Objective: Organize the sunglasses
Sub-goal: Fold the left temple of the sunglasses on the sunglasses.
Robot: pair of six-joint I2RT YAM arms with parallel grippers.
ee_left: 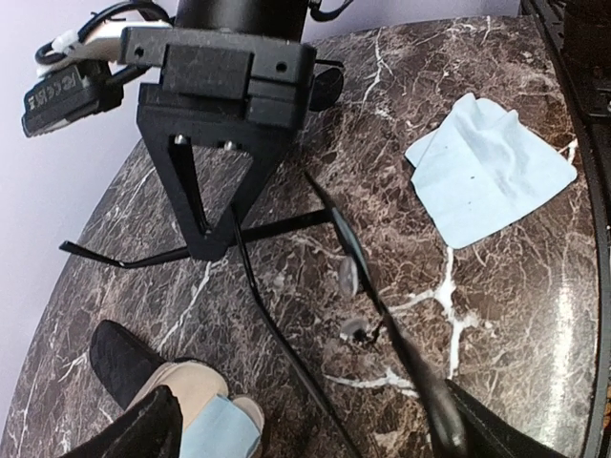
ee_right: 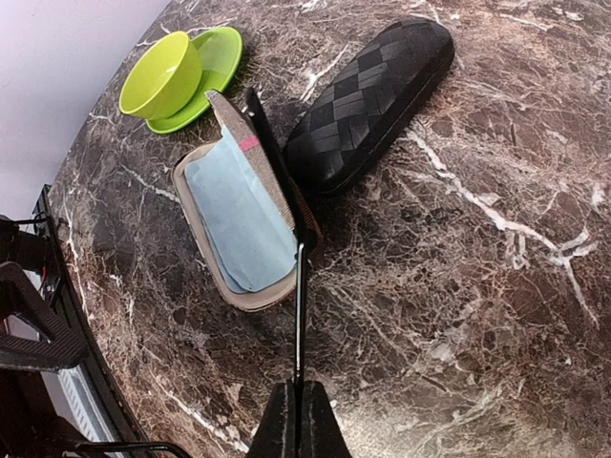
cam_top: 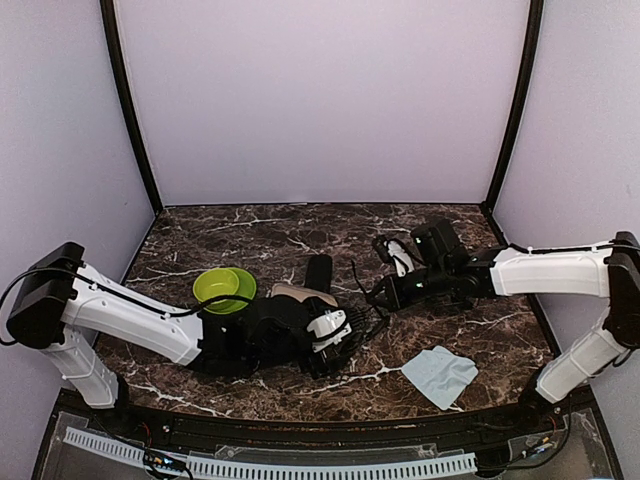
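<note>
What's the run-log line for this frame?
right gripper: shut on sunglasses temple | left gripper: open, near frame | open case: blue cloth inside, no glasses | status: sunglasses not yet cased

Marble worktop (cam_top: 300, 225) under my control: sunglasses (ee_left: 348, 277) at my right fingers (ee_right: 282, 434), open case (ee_right: 239, 229), woven case (ee_right: 368, 105) and green saucer (ee_right: 224, 52) beyond, blue cloth (cam_top: 440, 375) nearby.

Closes in far, left and right with plain pale lilac walls (cam_top: 320, 100); meets at the far corners behind slim black posts (cam_top: 128, 110). Spreads below as a dark brown marble-patterned table (cam_top: 250, 235), white-veined, curving along the near edge. Lit softly, evenly.
</note>
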